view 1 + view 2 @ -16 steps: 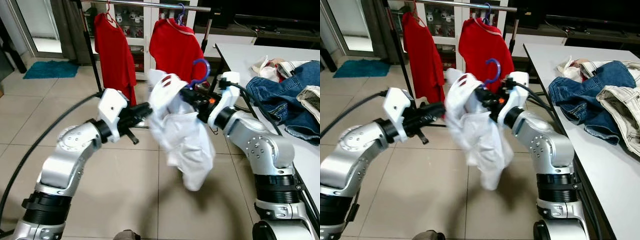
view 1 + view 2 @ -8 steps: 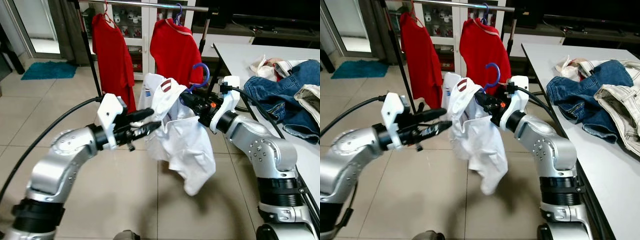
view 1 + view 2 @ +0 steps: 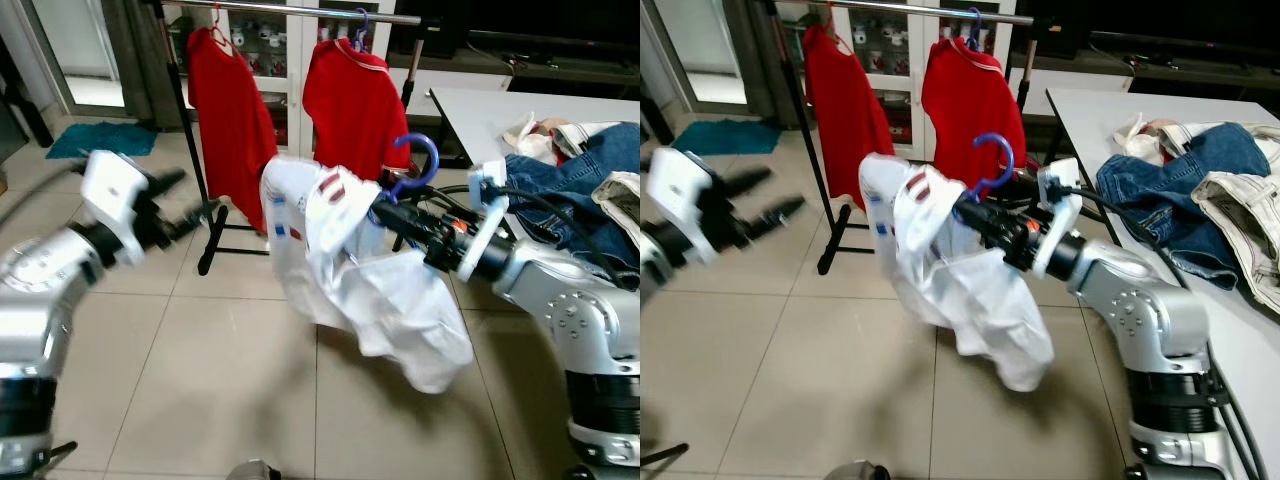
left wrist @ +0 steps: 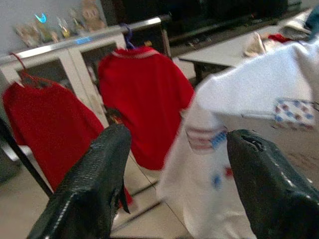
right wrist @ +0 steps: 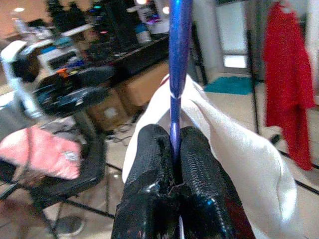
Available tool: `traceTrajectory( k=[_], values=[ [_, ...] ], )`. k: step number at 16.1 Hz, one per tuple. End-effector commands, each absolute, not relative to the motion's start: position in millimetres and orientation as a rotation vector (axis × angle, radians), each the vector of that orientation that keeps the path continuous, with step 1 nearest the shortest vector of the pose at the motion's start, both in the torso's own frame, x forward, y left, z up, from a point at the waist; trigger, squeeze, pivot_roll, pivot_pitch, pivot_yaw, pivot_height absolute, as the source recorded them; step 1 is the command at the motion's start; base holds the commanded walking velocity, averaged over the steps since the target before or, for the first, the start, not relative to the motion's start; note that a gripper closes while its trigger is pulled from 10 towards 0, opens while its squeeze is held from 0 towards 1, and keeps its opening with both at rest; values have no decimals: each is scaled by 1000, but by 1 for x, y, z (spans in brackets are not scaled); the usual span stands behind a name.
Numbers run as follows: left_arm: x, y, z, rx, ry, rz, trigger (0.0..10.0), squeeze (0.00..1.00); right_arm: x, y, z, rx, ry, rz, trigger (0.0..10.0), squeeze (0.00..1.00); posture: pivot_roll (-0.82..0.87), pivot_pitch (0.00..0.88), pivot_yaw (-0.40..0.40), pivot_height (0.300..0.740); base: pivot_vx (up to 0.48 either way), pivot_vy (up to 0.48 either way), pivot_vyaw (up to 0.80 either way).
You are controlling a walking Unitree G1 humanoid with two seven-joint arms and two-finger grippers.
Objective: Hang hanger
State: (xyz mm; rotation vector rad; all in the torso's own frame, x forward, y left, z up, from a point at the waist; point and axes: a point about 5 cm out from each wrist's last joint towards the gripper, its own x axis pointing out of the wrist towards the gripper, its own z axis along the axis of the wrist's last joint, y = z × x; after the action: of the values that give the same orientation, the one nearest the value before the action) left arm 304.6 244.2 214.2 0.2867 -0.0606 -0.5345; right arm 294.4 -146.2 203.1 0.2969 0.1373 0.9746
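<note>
Beige floor tiles [image 3: 200, 350] are lying under the clothes rack [image 3: 290, 10], where two red shirts [image 3: 355, 95] are hanging. The right gripper [image 5: 172, 149] is pinching the blue hanger [image 3: 992, 165] carrying a white shirt [image 3: 370, 290] near the rack. The left gripper [image 4: 174, 144] is gaping, empty. Jeans [image 3: 560, 190] are lying on the white table [image 3: 480, 110].

Blue hanger [image 3: 989, 165] upright, white shirt [image 3: 950, 270] draped, midair.

Two black fingers [image 4: 87, 191] spread apart, white shirt [image 4: 249, 99], red shirts [image 4: 142, 99] on rail [image 4: 89, 39]
</note>
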Motion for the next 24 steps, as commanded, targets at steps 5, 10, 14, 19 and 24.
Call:
traceTrajectory(
  k=[5, 10, 14, 19, 24],
  values=[
    [313, 237, 193, 254, -17, -596, 7843, 0, 277, -145, 223, 341, 46, 1139, 10000, 0, 76, 0, -21, 740, 0, 0, 0],
    [321, 226, 177, 215, 22, -662, 0, 0, 272, -144, 226, 353, 38, 1175, 10000, 0, 71, 0, -17, 740, 0, 0, 0],
    [323, 220, 176, 199, 2, -688, 0, 0, 271, -144, 227, 361, 37, 1176, 10000, 0, 70, 0, -15, 740, 0, 0, 0],
    [325, 223, 174, 188, -9, -671, 0, 0, 272, -143, 227, 367, 35, 1177, 10000, 0, 74, 0, -14, 740, 0, 0, 0],
    [328, 224, 175, 188, -24, -653, 0, 0, 271, -143, 227, 369, 32, 1179, 10000, 0, 73, 0, -12, 740, 0, 0, 0]
  ],
)
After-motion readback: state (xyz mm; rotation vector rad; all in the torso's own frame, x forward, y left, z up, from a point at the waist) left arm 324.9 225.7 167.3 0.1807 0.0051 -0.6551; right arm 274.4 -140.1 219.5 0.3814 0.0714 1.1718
